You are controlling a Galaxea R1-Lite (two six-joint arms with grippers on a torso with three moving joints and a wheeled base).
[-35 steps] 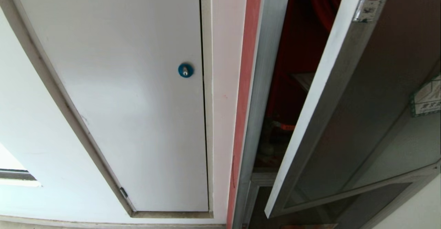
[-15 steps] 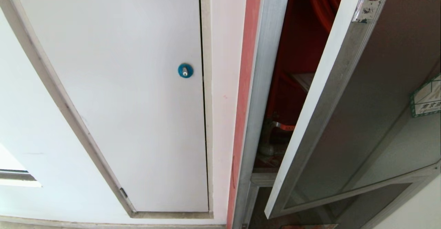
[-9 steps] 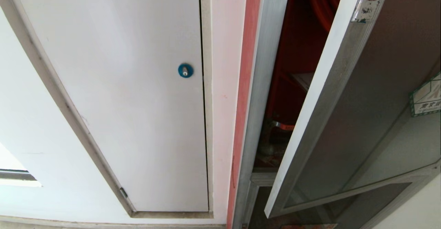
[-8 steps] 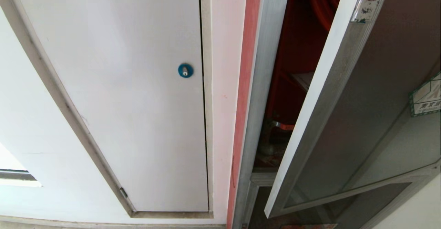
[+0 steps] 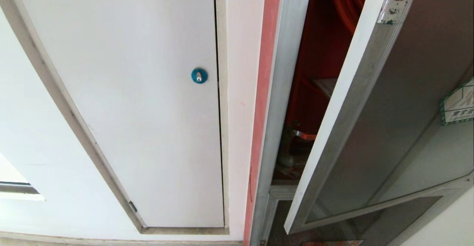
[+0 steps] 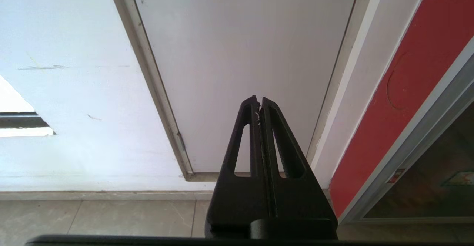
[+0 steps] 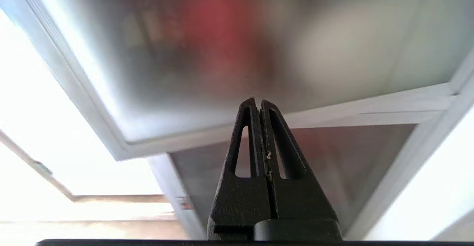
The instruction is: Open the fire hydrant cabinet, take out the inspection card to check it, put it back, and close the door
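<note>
Standing ajar: door [image 5: 392, 101], gap beside cabinet frame [image 5: 276, 101]

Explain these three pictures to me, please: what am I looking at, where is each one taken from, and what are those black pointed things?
They come from a wheeled robot with two arms. The wide picture is from a camera on its head, looking at a wall: a white door with a blue round lock, and to the right a fire hydrant cabinet, red inside. Its glass door stands part-way open. Neither arm shows in this view.

The other two pictures come from cameras on the robot's wrists, just behind the fingers. The black pointed shapes are the grasping parts. The left end effector points at the white door. The right end effector points at the frosted glass of the cabinet door. Both are shut, fingers pressed together, and hold nothing. The inspection card is not visible anywhere.
</note>
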